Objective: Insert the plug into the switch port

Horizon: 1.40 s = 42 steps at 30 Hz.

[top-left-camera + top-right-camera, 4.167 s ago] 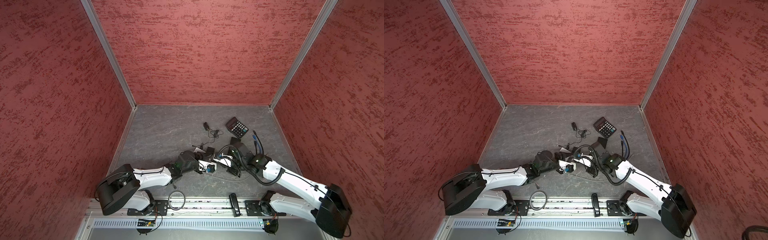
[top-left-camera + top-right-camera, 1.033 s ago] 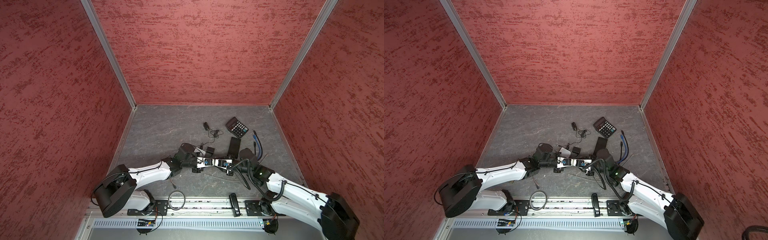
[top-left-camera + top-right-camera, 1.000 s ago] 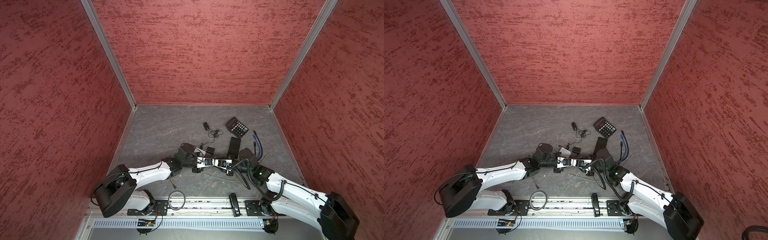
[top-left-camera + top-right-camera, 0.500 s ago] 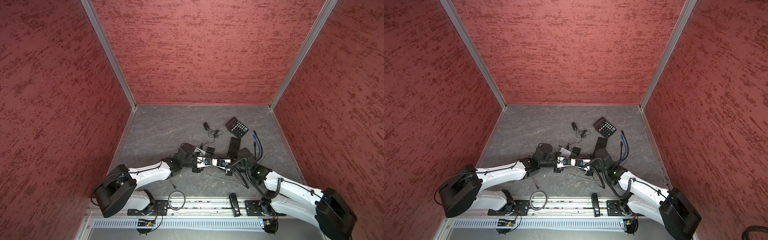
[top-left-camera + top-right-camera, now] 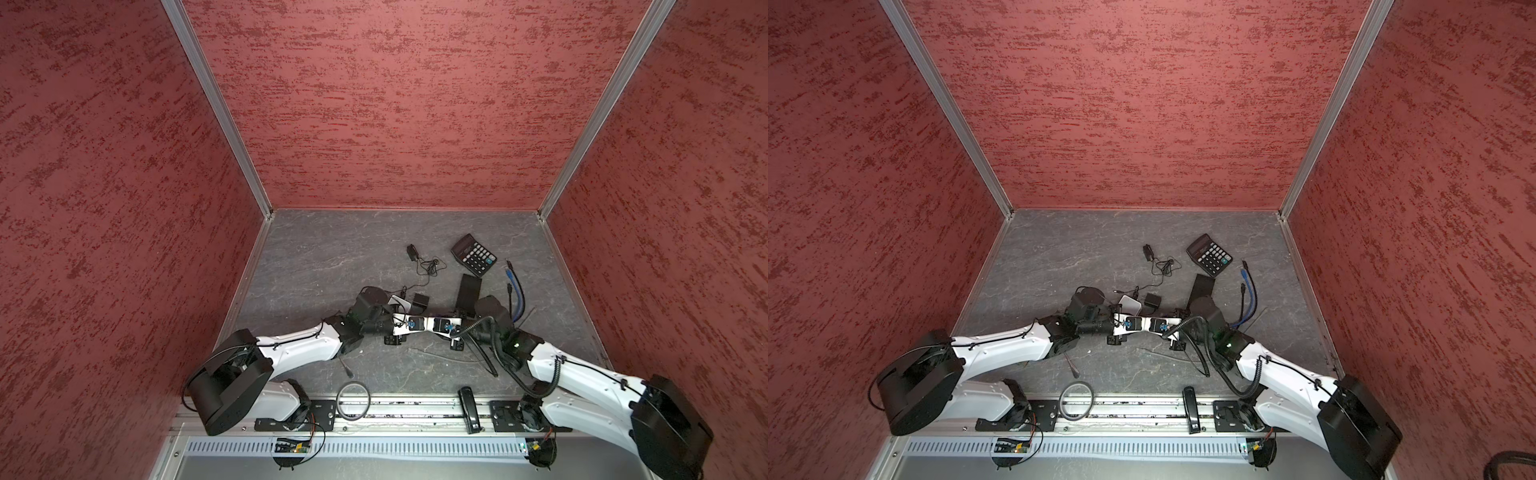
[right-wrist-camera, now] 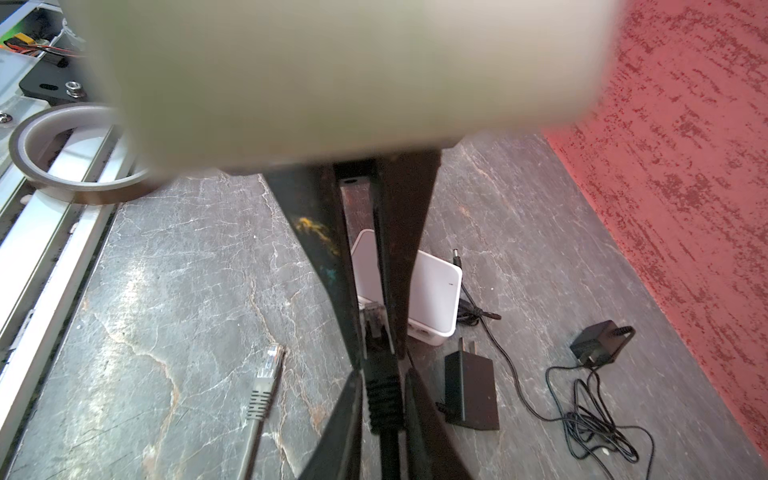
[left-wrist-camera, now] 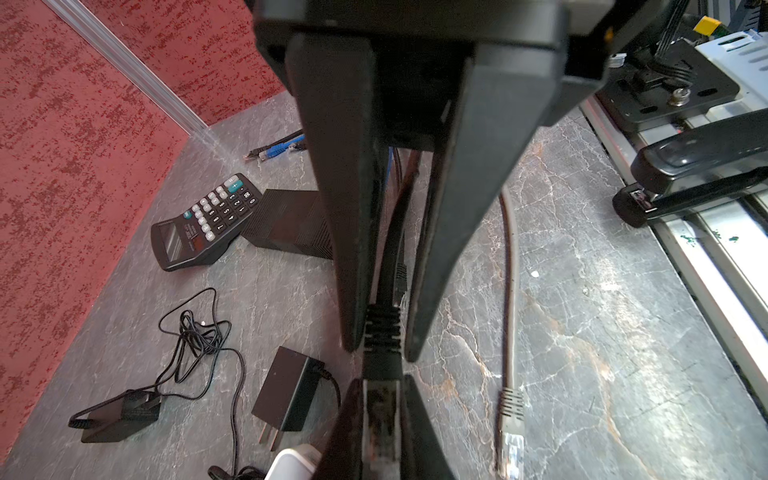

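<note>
My two grippers meet tip to tip over the middle of the floor in both top views. The left gripper (image 7: pixel 380 382) (image 5: pixel 424 323) is shut on the clear plug (image 7: pixel 380 415) (image 6: pixel 374 313) of a black cable, its tip pointing back between the left fingers. The right gripper (image 6: pixel 382 374) (image 7: pixel 381 349) (image 5: pixel 1149 324) is closed round the ribbed black boot (image 6: pixel 384 399) just behind the plug. One finger touches the boot and the other lies a hair off it. The switch, a small white box (image 6: pixel 432 291) (image 5: pixel 400 302) with ports on one side, lies just beyond the plug.
A loose grey cable with its own plug (image 7: pixel 509 415) (image 6: pixel 266 374) lies nearby. A black wall adapter (image 6: pixel 471 390), a black ribbed box (image 5: pixel 468 291), a calculator (image 5: pixel 473 254) and blue cables (image 5: pixel 517 291) lie behind. A tape ring (image 5: pixel 353 401) and a stapler (image 5: pixel 468 409) rest on the front rail.
Over the last second the right gripper's jaws have narrowed round the boot and its arm has edged in. The left gripper has held still with the plug.
</note>
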Tool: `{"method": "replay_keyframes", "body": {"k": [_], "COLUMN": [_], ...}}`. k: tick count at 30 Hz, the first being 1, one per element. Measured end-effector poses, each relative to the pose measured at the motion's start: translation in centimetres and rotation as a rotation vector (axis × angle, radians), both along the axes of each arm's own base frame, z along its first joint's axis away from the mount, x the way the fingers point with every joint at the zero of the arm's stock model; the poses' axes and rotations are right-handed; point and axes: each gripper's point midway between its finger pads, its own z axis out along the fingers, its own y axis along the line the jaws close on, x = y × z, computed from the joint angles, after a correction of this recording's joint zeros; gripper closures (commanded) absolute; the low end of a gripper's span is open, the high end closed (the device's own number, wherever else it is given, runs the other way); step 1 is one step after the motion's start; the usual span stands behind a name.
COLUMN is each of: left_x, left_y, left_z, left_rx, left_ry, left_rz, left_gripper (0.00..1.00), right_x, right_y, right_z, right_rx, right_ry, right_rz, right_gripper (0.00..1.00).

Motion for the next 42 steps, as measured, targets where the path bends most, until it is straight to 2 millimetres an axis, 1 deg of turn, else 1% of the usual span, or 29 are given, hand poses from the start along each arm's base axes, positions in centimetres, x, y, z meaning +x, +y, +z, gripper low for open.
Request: {"method": "replay_keyframes", "body": {"k": [5,10,14,16,19,22,27,29,32,35,37,42], "left_x": [0.0,-0.1,0.1,0.4,1.0,2.3,5.3,5.9,6.2,6.4,6.6,7.3], "left_y": [0.2,0.5,0.8,0.9,1.1,2.0,4.9,5.7,6.6,7.2,7.6,8.0], "left_z": [0.0,0.2,0.3,0.4,0.7,1.1,2.9,3.5,3.9,3.4,2.8,0.4], "left_rx": [0.0,-0.009,-0.018,-0.023,-0.035,-0.057,-0.126,-0.152,-0.177,-0.187,-0.186,-0.146], "left_ry": [-0.001,-0.009,-0.014,-0.012,-0.005,0.028,0.095,0.121,0.173,0.25,0.31,0.497], "left_rz": [0.003,0.008,0.024,0.037,0.073,0.146,0.322,0.373,0.431,0.495,0.541,0.673], "left_gripper": [0.86,0.83,0.77,0.67,0.48,0.46,0.45,0.44,0.42,0.37,0.37,0.37], "right_x": [0.0,-0.1,0.1,0.2,0.3,0.6,1.3,1.4,1.5,1.6,1.8,2.5], "right_y": [0.0,0.3,0.4,0.5,0.6,0.7,0.8,0.8,0.8,0.9,1.1,1.3], "right_z": [-0.1,0.1,-0.1,-0.3,-0.7,-1.3,-1.8,-2.2,-2.9,-3.9,-4.5,-6.1], "right_rx": [0.003,0.016,0.018,0.018,0.021,0.027,0.067,0.086,0.101,0.096,0.086,0.058], "right_ry": [0.003,0.001,0.01,0.021,0.042,0.074,0.121,0.138,0.158,0.168,0.167,0.15], "right_rz": [0.002,0.012,0.008,0.004,-0.006,-0.028,-0.086,-0.11,-0.142,-0.166,-0.179,-0.22], "right_gripper": [0.98,1.0,1.0,1.0,1.0,1.0,1.0,1.0,1.0,1.0,1.0,1.0]}}
